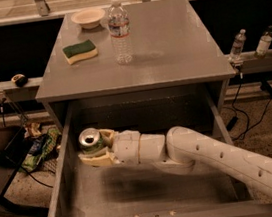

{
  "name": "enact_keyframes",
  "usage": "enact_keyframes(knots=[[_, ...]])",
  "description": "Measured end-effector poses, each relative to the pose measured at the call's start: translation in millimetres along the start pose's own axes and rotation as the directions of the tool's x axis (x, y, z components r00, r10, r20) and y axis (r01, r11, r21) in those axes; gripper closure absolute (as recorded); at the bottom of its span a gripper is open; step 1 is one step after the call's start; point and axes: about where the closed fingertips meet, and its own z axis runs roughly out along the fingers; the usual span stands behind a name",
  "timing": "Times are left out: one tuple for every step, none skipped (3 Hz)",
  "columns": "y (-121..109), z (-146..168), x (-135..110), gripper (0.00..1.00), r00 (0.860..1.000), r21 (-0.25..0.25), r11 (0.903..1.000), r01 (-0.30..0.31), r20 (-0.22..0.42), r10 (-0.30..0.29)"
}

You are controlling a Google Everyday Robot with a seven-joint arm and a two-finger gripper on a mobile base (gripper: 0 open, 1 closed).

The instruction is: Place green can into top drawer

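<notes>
The green can [90, 139], dark with a silver top and pull tab, is upright between the cream fingers of my gripper [93, 148]. The gripper is shut on the can and holds it inside the open top drawer [152, 189], near its left wall and toward the back, above the speckled bottom. My white arm reaches in from the lower right across the drawer. The lower part of the can is hidden by the fingers.
On the grey table top [168, 50] stand a clear water bottle [119, 30], a green and yellow sponge [80, 51] and a small white bowl [88, 17]. Two more bottles [237, 46] stand on a ledge at right. Bags and cables lie on the floor at left.
</notes>
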Motion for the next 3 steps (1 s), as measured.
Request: enact_keyframes(knots=[[4.7,19.2,29.8,1.00,0.995,-0.013,0.9978,0.065,-0.073,-0.066],[4.4,20.2,32.3,0.81,0.995,-0.013,0.9977,0.066,-0.077,-0.067],[4.4,20.2,32.3,0.58,0.995,-0.013,0.9977,0.066,-0.077,-0.067]])
